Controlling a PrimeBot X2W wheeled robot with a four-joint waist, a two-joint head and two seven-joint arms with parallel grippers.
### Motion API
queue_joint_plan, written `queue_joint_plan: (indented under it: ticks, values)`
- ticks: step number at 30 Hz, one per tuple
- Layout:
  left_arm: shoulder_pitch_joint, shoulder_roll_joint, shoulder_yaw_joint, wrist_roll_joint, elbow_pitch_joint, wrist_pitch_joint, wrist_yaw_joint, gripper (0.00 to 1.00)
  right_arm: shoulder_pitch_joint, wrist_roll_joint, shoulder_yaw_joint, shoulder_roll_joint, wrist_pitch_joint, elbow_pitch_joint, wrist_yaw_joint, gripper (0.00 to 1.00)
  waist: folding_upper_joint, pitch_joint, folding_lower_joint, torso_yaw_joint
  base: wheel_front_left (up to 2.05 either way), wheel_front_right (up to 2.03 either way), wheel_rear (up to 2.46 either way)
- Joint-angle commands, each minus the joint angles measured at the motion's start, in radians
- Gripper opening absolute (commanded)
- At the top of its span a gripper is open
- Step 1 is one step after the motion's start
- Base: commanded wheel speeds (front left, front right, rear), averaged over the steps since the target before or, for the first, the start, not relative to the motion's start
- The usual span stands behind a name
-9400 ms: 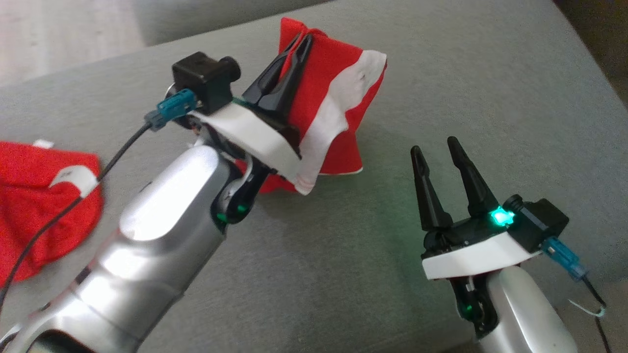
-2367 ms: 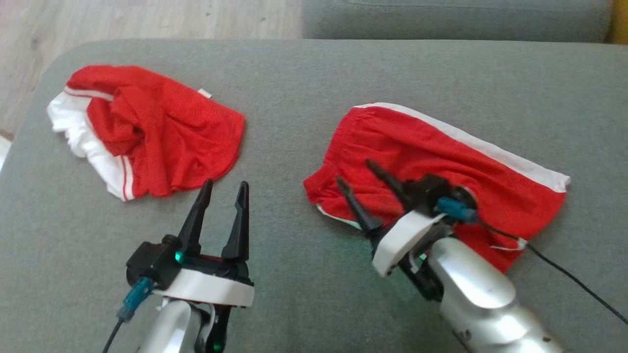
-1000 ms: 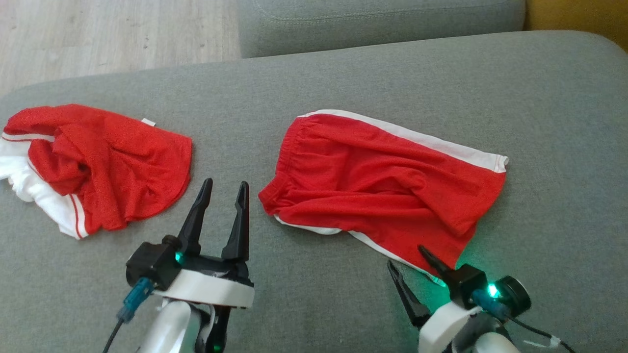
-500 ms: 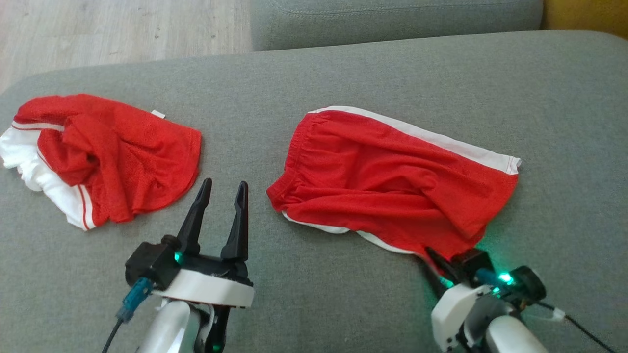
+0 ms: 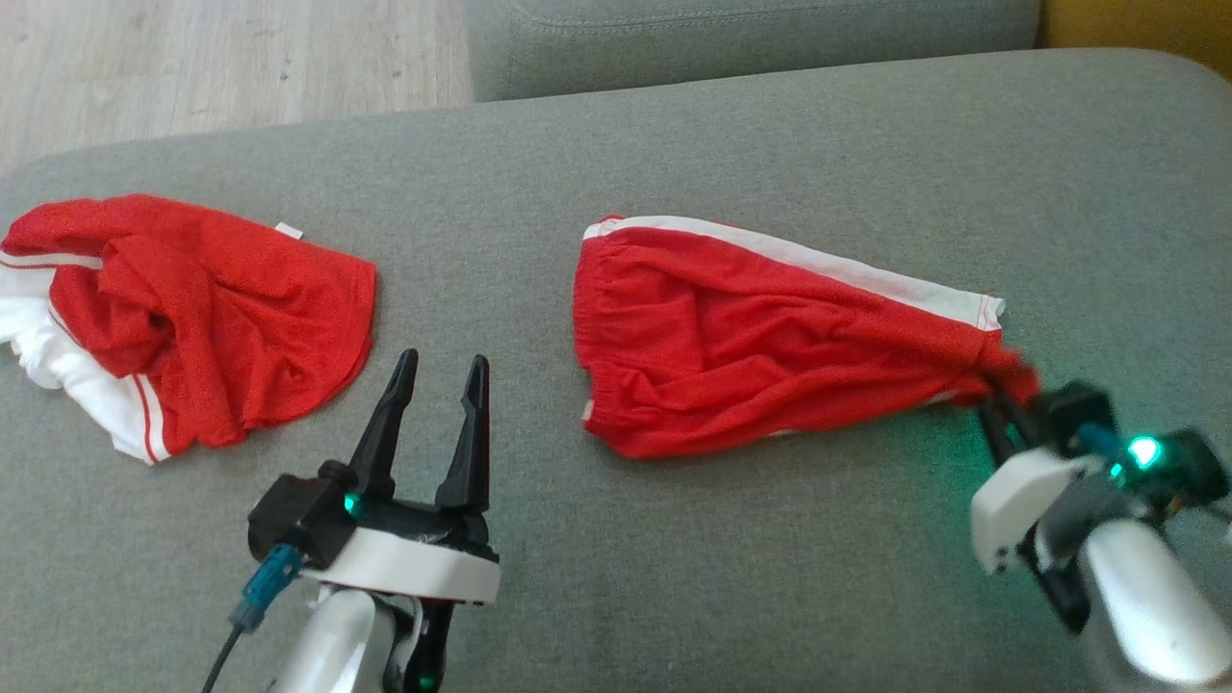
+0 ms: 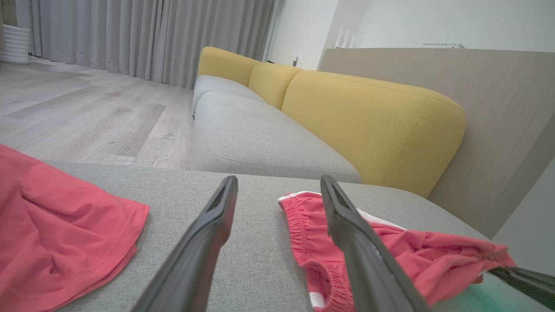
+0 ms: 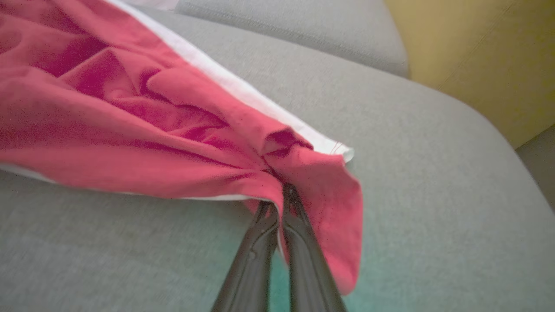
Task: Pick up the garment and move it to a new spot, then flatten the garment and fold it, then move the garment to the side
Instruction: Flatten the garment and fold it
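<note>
My right gripper clenched on hem corner of red mesh shorts with white side stripe, lying mid grey fabric sofa cushion. My left gripper spread, empty, above cushion front. Best I pull low, slow, so cloth flattens.

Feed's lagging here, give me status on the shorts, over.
Right gripper shut on corner of red shorts, cloth bunched toward it. Left gripper open, holding nothing. Second red garment lies apart on the cushion, not in the way.
</note>
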Motion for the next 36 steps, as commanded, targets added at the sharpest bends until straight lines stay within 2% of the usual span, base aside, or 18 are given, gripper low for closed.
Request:
queue_joint_plan:
  ticks: [1,3,4,5,13,18,28,36]
  values:
    - [-0.043,0.005,0.024,0.003,-0.034,-0.01,-0.006,1.0,-0.053,-0.009,-0.002,-0.026,-0.002,-0.023,-0.001,0.0,-0.0001,0.004,-0.0001,0.003,0.0,0.0,0.0]
    - [-0.046,0.004,0.017,0.0,-0.033,-0.01,-0.006,1.0,-0.085,-0.03,-0.031,-0.034,-0.006,0.003,-0.001,0.0,-0.0001,0.009,-0.0001,0.011,0.0,0.0,0.0]
    - [-0.046,0.004,0.015,-0.001,-0.032,-0.01,-0.006,1.0,-0.09,-0.037,-0.041,-0.034,-0.009,0.01,-0.001,0.64,-0.0001,0.009,-0.0001,0.014,0.0,0.0,0.0]
    - [-0.046,0.004,0.014,-0.002,-0.031,-0.01,-0.006,1.0,-0.093,-0.042,-0.054,-0.03,-0.014,0.013,-0.001,1.0,-0.0001,0.01,-0.0001,0.017,0.0,0.0,0.0]
    - [-0.037,0.007,0.016,-0.006,-0.027,-0.01,-0.006,1.0,-0.052,-0.075,-0.143,0.029,-0.061,-0.018,-0.001,1.0,-0.0001,-0.006,-0.0001,0.023,0.0,0.0,0.0]
    - [-0.028,0.007,0.023,-0.003,-0.028,-0.01,-0.006,1.0,0.012,-0.061,-0.169,0.09,-0.125,-0.09,-0.001,1.0,-0.0001,-0.02,-0.0001,0.013,0.0,0.0,0.0]
    - [-0.025,0.008,0.03,0.0,-0.033,-0.01,-0.006,1.0,0.131,0.04,-0.076,0.153,-0.177,-0.267,-0.001,1.0,-0.0001,-0.025,-0.0001,-0.004,0.0,0.0,0.0]
    - [-0.038,0.007,0.018,-0.002,-0.036,-0.01,-0.006,1.0,0.109,0.049,-0.019,0.161,-0.168,-0.31,-0.001,1.0,-0.0001,-0.009,-0.0001,0.022,0.0,0.0,0.0]
